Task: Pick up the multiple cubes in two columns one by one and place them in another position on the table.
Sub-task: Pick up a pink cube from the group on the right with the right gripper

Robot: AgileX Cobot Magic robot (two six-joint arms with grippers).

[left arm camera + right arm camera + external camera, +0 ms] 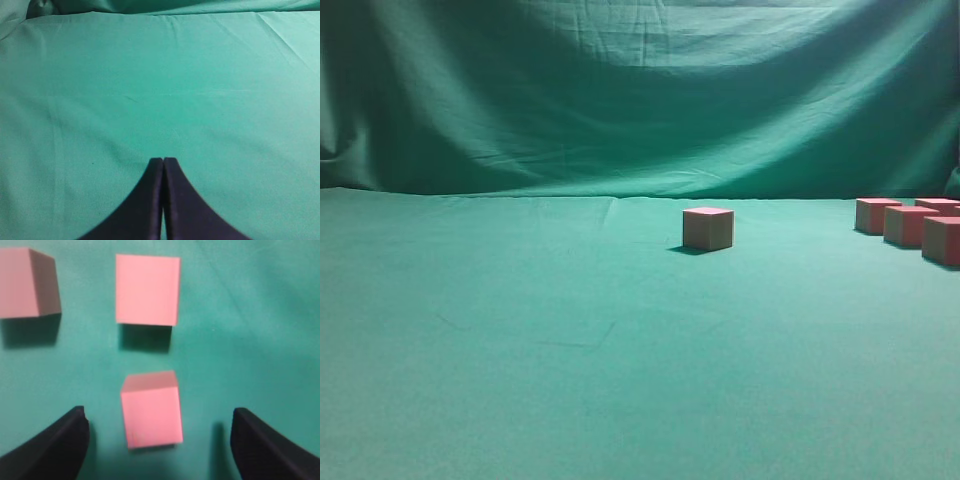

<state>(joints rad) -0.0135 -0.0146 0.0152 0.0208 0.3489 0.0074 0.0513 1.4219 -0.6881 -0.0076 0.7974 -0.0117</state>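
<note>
One pink cube (708, 228) sits alone on the green table (520, 340), close to the middle and a little toward the back, in the exterior view. At the right edge of that view you have a cluster of four more cubes (910, 226), standing near one another, with the outermost one cut off by the frame.

From your right wrist camera, looking straight down, three cubes show. The nearest cube (151, 409) lies between the two dark fingers (50, 450) of your right gripper (160, 440), with green cloth visible on both sides of it, so neither finger touches it. The fingers are spread wide and released, holding nothing. Just beyond it, in line with it, is a second cube (147, 289), and a third cube (27, 282) stands to the left of that one, partly cut off by the frame. All three rest apart from each other on the cloth.

From your left wrist camera, the left gripper (163, 161) hangs over bare green cloth. Its two dark fingers (145, 200) are clenched together, tips touching, with nothing between them.

Behind the table hangs a wrinkled green curtain (640, 90).
</note>
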